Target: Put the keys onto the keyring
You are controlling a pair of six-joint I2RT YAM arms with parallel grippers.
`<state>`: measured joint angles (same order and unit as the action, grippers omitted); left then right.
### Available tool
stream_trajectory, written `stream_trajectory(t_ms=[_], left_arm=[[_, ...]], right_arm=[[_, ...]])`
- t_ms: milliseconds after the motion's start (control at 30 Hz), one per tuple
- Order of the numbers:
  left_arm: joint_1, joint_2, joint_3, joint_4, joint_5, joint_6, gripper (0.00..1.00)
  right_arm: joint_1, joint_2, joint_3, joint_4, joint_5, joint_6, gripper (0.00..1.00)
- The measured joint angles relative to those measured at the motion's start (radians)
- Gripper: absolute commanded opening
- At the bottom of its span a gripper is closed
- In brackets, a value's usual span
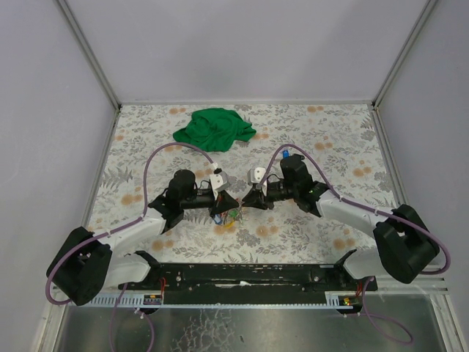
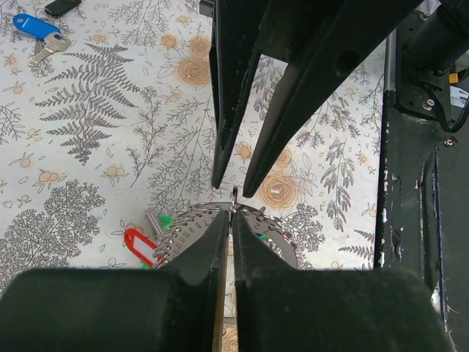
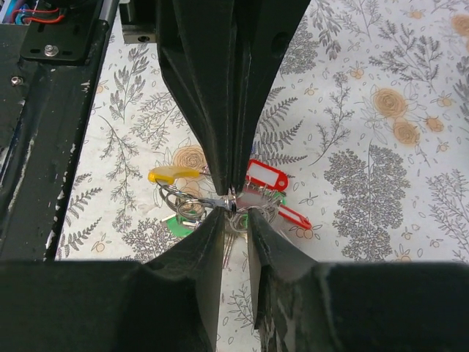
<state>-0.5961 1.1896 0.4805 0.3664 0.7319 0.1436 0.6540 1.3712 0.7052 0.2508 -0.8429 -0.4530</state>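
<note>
From above, the two arms meet nose to nose at the middle of the flowered table (image 1: 322, 139). The left gripper (image 1: 229, 205) and the right gripper (image 1: 248, 201) stand tip to tip over the small bunch of keys (image 1: 229, 217), and the green cloth (image 1: 214, 128) lies well apart at the far side. In the left wrist view, the left gripper (image 2: 232, 216) is pressed together on the keyring (image 2: 234, 195), a bit of whose wire pokes out past the tips. The right gripper's fingers (image 2: 220, 165) come down from the top with a narrow gap, straddling that wire. A red-headed key (image 2: 139, 246) lies beside the bunch, and a blue-headed key (image 2: 33, 26) lies far off in the corner. In the right wrist view, the right gripper (image 3: 236, 218) stands narrowly apart with the keyring (image 3: 231, 202) between its tips; whether they touch it cannot be told. A yellow-headed key (image 3: 170, 174) lies just left of the ring.
</note>
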Motion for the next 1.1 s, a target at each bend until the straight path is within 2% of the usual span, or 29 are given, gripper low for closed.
stream_trajectory(t_ms=[333,433,633,767,900,1100], left_arm=[[-0.011,0.005,0.016,-0.021,-0.008,0.010,0.00],[-0.013,0.006,0.017,-0.027,-0.015,0.012,0.01],[-0.016,0.006,0.018,-0.030,-0.026,0.016,0.11],[-0.017,0.005,0.014,-0.010,-0.032,0.014,0.21],[-0.011,0.002,-0.019,0.041,-0.036,0.003,0.26],[0.015,0.003,-0.061,0.114,-0.033,-0.029,0.28]], right_arm=[[0.000,0.046,0.031,-0.012,-0.020,-0.008,0.17],[0.001,0.055,0.038,-0.023,-0.023,-0.010,0.11],[0.002,0.057,0.044,-0.043,-0.024,-0.018,0.01],[0.002,0.056,0.043,-0.027,-0.024,-0.006,0.00],[0.002,0.056,0.030,0.016,-0.035,0.019,0.00],[0.002,0.056,0.007,0.080,-0.043,0.056,0.00]])
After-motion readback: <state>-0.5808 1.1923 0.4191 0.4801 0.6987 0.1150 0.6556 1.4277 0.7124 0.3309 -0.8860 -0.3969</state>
